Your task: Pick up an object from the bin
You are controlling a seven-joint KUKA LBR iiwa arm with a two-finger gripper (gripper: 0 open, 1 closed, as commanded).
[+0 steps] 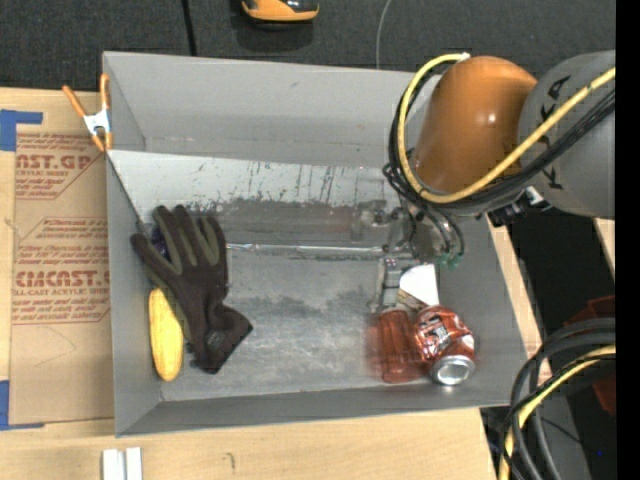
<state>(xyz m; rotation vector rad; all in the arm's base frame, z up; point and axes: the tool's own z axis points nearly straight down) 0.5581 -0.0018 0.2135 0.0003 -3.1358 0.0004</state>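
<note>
My gripper (393, 268) hangs low over the right part of the bin floor, under the arm's orange cover. Just to its right a small white piece (421, 286) lies on the floor, touching or nearly touching it. A crushed red soda can (443, 343) lies below it near the bin's front right corner, its open end facing the front. A dull red-brown shape (394, 350) sits against the can's left side; whether it is a separate thing or the can's reflection I cannot tell.
A dark brown glove (190, 273) lies at the left side of the bin, with a yellow corn-cob-shaped thing (165, 334) beside it against the left wall. Bare floor stretches between the glove and the gripper.
</note>
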